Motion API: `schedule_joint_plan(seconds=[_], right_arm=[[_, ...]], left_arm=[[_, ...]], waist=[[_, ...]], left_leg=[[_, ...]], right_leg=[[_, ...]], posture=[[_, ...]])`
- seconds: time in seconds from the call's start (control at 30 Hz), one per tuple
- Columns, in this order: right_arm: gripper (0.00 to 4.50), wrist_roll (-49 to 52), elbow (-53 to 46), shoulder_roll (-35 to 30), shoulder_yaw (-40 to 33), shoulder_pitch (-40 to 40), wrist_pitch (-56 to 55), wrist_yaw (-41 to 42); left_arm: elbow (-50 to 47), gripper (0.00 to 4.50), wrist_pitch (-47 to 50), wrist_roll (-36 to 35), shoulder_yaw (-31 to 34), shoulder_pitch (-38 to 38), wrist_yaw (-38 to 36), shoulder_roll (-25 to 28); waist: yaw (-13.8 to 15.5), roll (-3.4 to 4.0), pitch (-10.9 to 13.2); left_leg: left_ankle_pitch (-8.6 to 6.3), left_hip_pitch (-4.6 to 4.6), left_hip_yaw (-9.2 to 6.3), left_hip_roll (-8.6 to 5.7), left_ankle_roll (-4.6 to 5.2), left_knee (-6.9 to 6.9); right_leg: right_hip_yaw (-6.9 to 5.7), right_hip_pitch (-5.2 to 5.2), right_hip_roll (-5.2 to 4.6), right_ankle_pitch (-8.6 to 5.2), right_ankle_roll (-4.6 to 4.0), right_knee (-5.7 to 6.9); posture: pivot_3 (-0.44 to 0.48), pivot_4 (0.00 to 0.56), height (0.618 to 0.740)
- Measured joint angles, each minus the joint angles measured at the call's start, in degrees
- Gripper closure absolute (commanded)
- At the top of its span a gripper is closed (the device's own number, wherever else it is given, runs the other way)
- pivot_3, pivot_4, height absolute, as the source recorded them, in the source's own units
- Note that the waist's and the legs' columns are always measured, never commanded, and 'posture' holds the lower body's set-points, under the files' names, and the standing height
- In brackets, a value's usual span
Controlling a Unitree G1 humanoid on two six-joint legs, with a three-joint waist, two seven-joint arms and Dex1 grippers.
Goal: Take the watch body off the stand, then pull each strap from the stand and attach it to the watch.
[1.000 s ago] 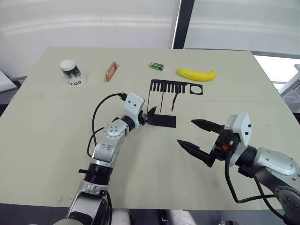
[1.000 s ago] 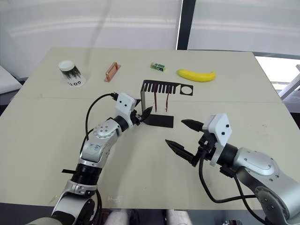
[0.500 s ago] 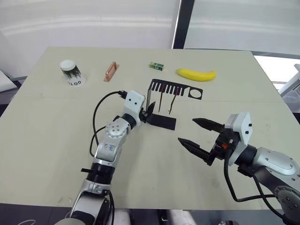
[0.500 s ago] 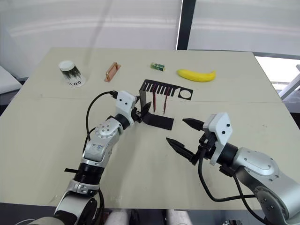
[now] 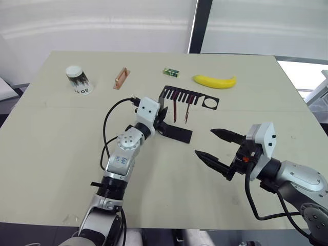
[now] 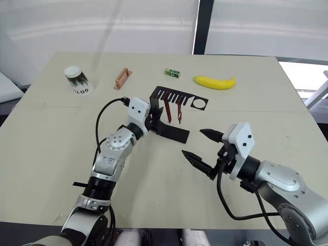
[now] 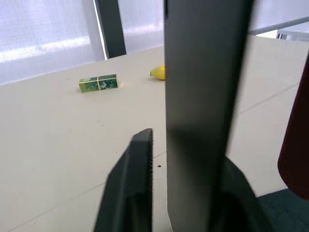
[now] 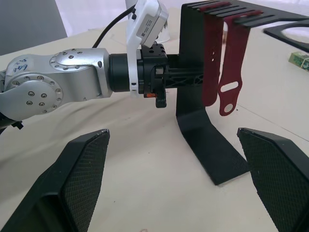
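Since a second ago the stand point(image 5: 177, 115) has turned: the ring end of its top plate now sits nearer the front and farther from the banana point(image 5: 214, 81), its base swung round with the free right end nearer the front, with the left gripper point(image 8: 166, 79) pressed in closer against the upright leg. The right gripper point(image 5: 218, 150) has barely shifted.

The stand is thin black sheet metal, with a slotted comb top and a round hole at its far end. Two maroon straps point(image 8: 221, 58) hang from the slots side by side; one ends in an oval loop. It stands mid-table, in front of the green box point(image 5: 171, 72).

The left gripper's fingers point(image 7: 133, 188) pinch the upright leg between them. The right gripper hovers over the table, near the stand, spread wide and holding nothing.
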Motion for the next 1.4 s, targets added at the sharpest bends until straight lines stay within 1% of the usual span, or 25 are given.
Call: schedule_joint_plan(seconds=[0.3, 0.4, 0.57, 0.73, 0.93, 0.97, 1.03, 1.07, 1.17, 1.4], right_arm=[[0.00, 0.10, 0.31, -0.05, -0.80, -1.33, 0.48, 0.00], [0.00, 0.63, 0.30, 0.00, -0.80, -1.58, 1.34, -0.29], [0.00, 3.73, -0.65, 1.81, -0.91, -1.52, 3.10, -4.08], [0.00, 3.91, -2.13, 2.29, 0.91, -3.26, 5.18, -7.67], [0.00, 3.23, -2.17, 6.52, 3.92, -7.05, 7.92, -15.64], [0.00, 2.53, -2.17, 7.54, 5.66, -7.99, 9.17, -18.38], [0.00, 0.82, -2.12, 10.58, 7.74, -9.48, 10.85, -23.03], [0.00, -1.24, -1.72, 13.43, 9.66, -11.59, 11.47, -26.21], [0.00, -5.94, -0.07, 18.32, 13.87, -15.96, 12.57, -31.92], [0.00, -15.50, 3.34, 25.44, 20.43, -20.47, 13.76, -37.29]], left_arm=[[-0.07, 4.43, -0.32, 2.18, -0.24, -0.06, 1.93, -0.08], [-0.18, 4.43, 0.24, 2.49, -0.15, -0.06, 3.73, -0.89], [1.28, 4.43, 1.14, 2.58, 1.16, -1.08, 8.23, -3.33], [2.19, 4.43, 1.10, 2.57, 1.75, -1.60, 9.89, -4.55], [2.31, 4.43, 1.23, 2.79, 1.86, -1.59, 11.40, -6.02], [2.31, 4.43, 1.28, 3.11, 1.75, -1.59, 11.97, -6.48], [2.24, 4.43, 1.31, 3.87, 1.45, -1.54, 12.99, -6.91], [2.24, 4.43, 1.31, 4.18, 1.47, -1.54, 13.25, -7.00], [2.20, 4.43, 1.27, 4.57, 0.83, -1.53, 13.76, -7.38], [1.93, 4.43, 1.27, 5.33, 0.27, -1.42, 14.20, -7.55]], waist=[[0.02, 0.00, 0.00], [0.05, 0.00, 0.00], [0.03, 0.00, 0.00], [-0.06, 0.00, 0.00], [0.05, 0.00, -0.01], [0.09, 0.00, -0.01], [0.10, 0.01, -0.01], [-0.28, 0.01, -0.02], [-0.09, 0.06, -0.04], [0.01, 0.06, -0.04]], left_leg=[[0.00, 0.00, 0.01, 0.00, 0.00, 0.01], [0.00, 0.00, 0.00, 0.00, 0.00, 0.02], [0.00, 0.00, 0.01, 0.00, 0.00, 0.03], [0.00, 0.01, 0.01, 0.01, 0.00, 0.04], [0.00, 0.00, 0.01, 0.01, 0.00, 0.07], [0.00, -0.03, 0.01, 0.01, 0.00, 0.06], [0.00, -0.02, 0.02, 0.01, 0.00, 0.07], [0.00, 0.00, 0.07, 0.03, 0.00, 0.07], [0.01, -0.02, 0.06, 0.02, -0.01, 0.07], [0.00, -0.06, 0.08, 0.02, -0.01, 0.07]], right_leg=[[0.00, 0.00, 0.00, 0.00, 0.00, 0.01], [0.00, 0.00, -0.01, 0.00, 0.00, 0.01], [0.01, 0.00, 0.00, 0.00, 0.00, 0.02], [0.01, 0.00, 0.00, 0.00, 0.00, 0.03], [0.01, 0.00, -0.01, 0.00, 0.00, 0.05], [0.01, 0.00, -0.01, 0.00, 0.00, 0.02], [0.00, 0.00, -0.02, 0.00, 0.00, 0.03], [0.03, -0.01, 0.00, 0.00, -0.01, 0.04], [0.01, -0.04, 0.00, 0.00, -0.02, 0.05], [-0.01, -0.09, -0.02, 0.00, -0.02, 0.03]], posture=[[0.000, 0.150, 0.740], [0.000, 0.150, 0.740], [0.000, 0.150, 0.740], [0.000, 0.150, 0.740], [0.000, 0.150, 0.740], [0.000, 0.150, 0.740], [0.000, 0.150, 0.740], [0.000, 0.150, 0.740], [0.000, 0.150, 0.740], [0.000, 0.150, 0.740]])
